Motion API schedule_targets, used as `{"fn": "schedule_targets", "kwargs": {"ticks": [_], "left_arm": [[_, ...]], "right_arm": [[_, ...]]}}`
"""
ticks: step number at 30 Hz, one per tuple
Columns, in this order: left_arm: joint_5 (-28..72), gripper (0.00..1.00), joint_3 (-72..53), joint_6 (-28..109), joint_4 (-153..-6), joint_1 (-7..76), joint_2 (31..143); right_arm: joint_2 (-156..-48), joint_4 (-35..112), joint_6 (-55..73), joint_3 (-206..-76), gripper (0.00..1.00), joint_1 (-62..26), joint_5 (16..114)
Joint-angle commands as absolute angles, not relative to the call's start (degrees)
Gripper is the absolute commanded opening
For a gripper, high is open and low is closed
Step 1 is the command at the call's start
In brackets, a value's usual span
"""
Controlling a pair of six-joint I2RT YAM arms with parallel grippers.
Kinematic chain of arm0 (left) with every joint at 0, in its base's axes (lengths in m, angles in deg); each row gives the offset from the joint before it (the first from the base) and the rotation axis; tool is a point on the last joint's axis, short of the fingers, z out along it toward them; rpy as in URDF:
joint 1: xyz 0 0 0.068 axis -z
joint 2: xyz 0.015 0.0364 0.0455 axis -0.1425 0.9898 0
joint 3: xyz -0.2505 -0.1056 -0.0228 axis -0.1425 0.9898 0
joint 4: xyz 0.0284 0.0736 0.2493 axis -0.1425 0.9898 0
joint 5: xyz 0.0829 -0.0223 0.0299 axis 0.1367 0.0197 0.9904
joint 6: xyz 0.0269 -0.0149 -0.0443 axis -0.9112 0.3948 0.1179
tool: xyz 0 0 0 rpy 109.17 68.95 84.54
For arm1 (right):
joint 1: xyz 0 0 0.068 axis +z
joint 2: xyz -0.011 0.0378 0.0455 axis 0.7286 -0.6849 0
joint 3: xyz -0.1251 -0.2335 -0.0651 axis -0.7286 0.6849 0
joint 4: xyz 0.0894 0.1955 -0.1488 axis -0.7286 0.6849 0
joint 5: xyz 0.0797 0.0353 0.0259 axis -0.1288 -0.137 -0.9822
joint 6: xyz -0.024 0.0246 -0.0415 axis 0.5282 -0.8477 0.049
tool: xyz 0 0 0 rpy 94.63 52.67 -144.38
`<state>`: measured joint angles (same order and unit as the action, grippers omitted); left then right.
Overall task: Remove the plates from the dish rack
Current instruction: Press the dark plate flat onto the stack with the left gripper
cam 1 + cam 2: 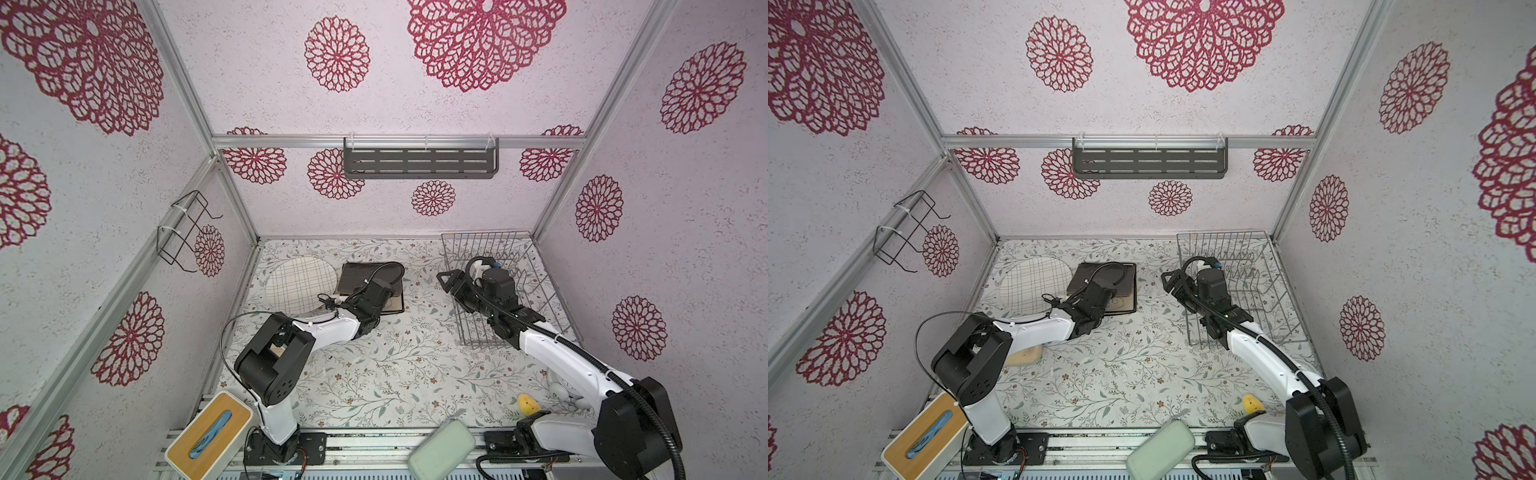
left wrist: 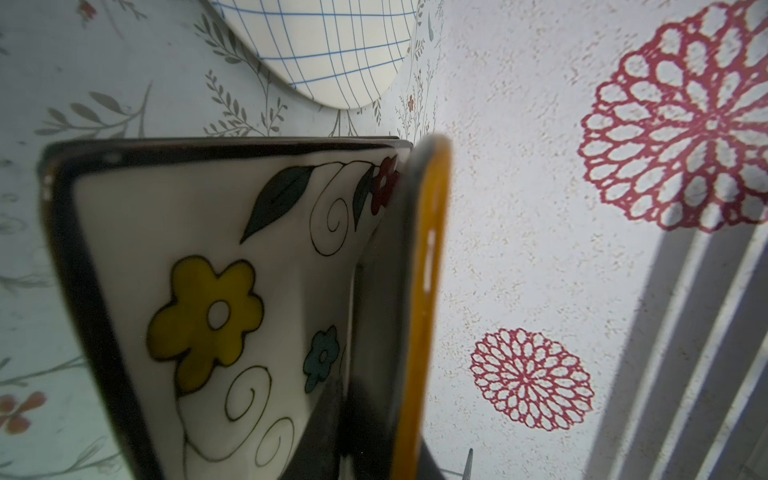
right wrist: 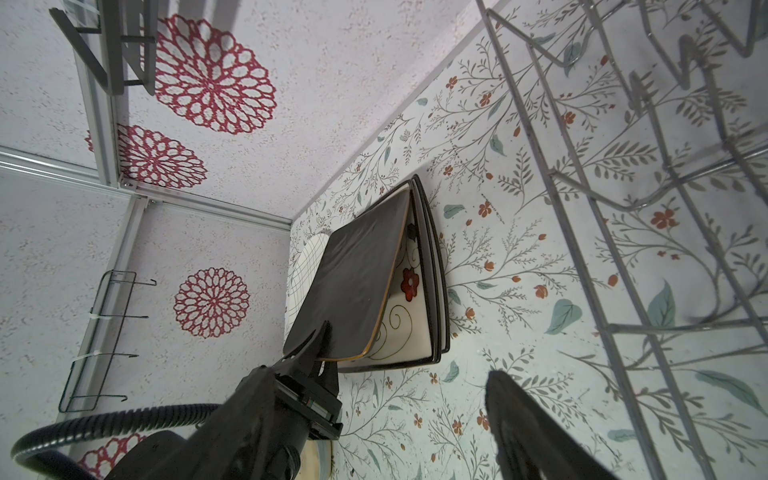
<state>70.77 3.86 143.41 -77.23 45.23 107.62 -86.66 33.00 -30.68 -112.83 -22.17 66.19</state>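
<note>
The silver wire dish rack stands at the back right, and I see no plate in it. A round cream plate with dark grid lines lies flat at the back left. Beside it sits a stack of square plates with a floral one on top. A dark brown plate leans tilted over that stack, its far edge down on it. My left gripper is opening around its raised near edge. My right gripper hangs open and holds nothing, just left of the rack.
A dark grey slotted shelf hangs on the back wall, a black wire holder on the left wall. Along the front edge are a tissue box, a pale green pad and a small yellow object.
</note>
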Motion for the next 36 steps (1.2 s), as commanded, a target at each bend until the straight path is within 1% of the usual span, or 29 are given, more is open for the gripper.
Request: {"fn": "schedule_targets", "kwargs": {"ticks": [1,4,8,15,24,27,33,36], "left_arm": [[71.5,0.28,1.5,146.1,-81.3,44.7,107.2],[71.2,0.33,1.8,146.9,-81.0,44.7,107.2],[71.1,0.35,2.3,147.7,-80.6,44.7,106.9],[69.7,0.47,2.8,150.7,-77.8,45.0,106.6],[69.4,0.49,2.7,151.2,-75.6,45.2,106.2],[70.7,0.50,2.6,152.5,-73.3,46.0,105.8],[70.8,0.53,2.0,153.4,-70.4,46.1,104.9],[69.6,0.57,1.9,153.8,-69.9,46.0,104.8]], "right_arm": [[-85.5,32.6,-29.3,-115.1,0.83,-21.9,67.7],[-85.2,32.6,-29.5,-114.9,0.83,-21.9,68.2],[-85.0,32.7,-29.6,-114.8,0.83,-21.9,68.3],[-85.1,32.3,-29.8,-115.2,0.83,-21.9,68.5],[-84.6,32.3,-30.0,-115.0,0.83,-21.8,68.6],[-84.3,32.2,-29.9,-115.0,0.83,-21.8,69.0],[-83.6,33.1,-29.5,-115.1,0.83,-21.8,69.4],[-83.5,32.9,-29.5,-114.8,0.83,-21.8,69.4]]}}
